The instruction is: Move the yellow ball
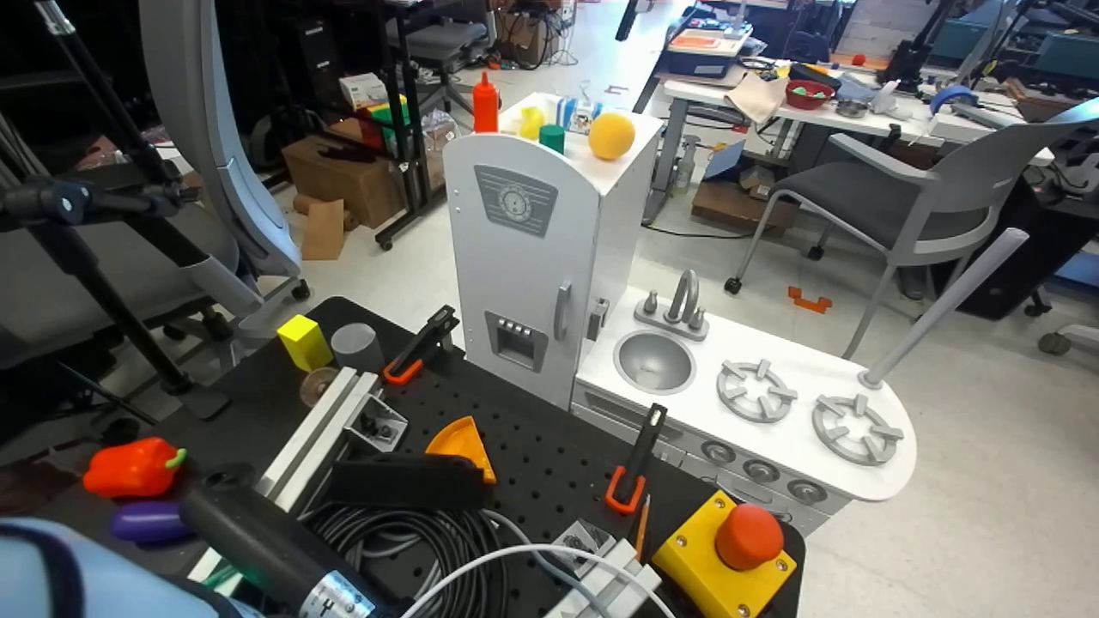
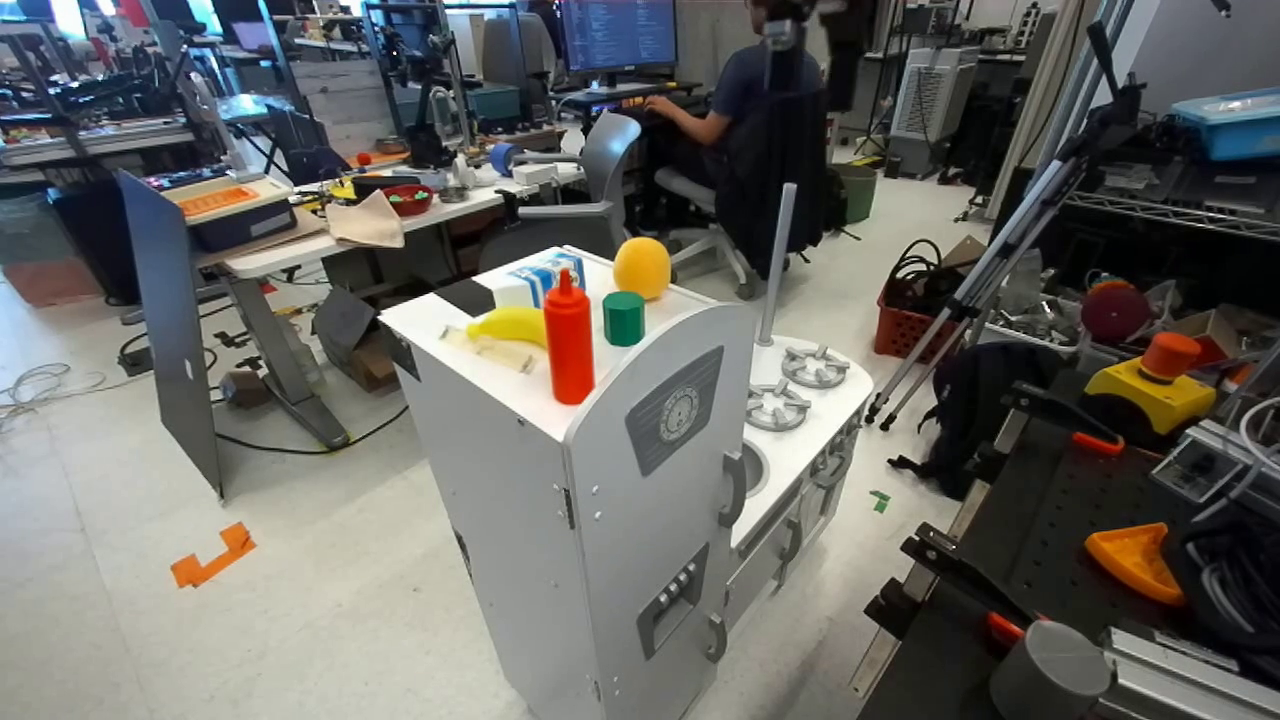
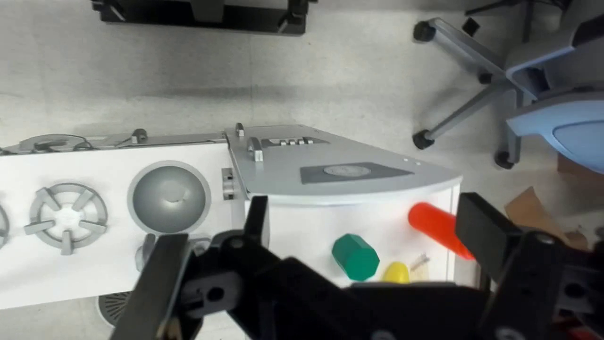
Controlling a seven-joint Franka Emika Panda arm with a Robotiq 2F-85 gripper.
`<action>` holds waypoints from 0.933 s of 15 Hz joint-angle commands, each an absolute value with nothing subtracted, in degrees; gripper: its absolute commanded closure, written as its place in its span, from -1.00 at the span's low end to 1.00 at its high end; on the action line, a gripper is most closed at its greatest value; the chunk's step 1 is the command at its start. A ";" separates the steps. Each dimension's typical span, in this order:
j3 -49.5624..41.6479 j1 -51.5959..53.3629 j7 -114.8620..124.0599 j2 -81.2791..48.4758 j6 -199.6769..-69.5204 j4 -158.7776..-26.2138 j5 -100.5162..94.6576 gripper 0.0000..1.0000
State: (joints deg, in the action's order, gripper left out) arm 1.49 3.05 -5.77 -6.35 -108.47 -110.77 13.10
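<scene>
The yellow ball (image 1: 611, 136) is a smooth yellow-orange sphere on the flat top of the tall white toy kitchen cabinet (image 1: 524, 257), near the edge on the sink side. It also shows in an exterior view (image 2: 642, 268), beside the green block. In the wrist view the ball does not show; the gripper's body covers that part of the cabinet top. My gripper (image 3: 370, 224) is open, its two dark fingers wide apart above the cabinet top, with nothing between the fingertips. In both exterior views only dark gripper parts show at the top edge, above the cabinet.
On the cabinet top stand a red bottle (image 2: 570, 345), a green block (image 2: 624, 318), a yellow banana (image 2: 510, 325) and a blue-white carton (image 2: 540, 280). A lower counter has a sink (image 1: 654, 361), a faucet and burners. A grey post (image 1: 944, 305) rises from its end.
</scene>
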 commanded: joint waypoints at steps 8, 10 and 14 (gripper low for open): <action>3.39 1.85 1.77 -35.29 -114.32 -83.25 21.31 -1.00; 3.17 2.15 4.16 -38.28 -114.04 -80.18 20.37 -1.00; 2.62 2.82 8.02 -41.68 -114.01 -76.63 18.76 -1.00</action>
State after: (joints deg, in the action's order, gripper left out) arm 2.36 2.68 4.63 -38.74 -114.57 -81.01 20.33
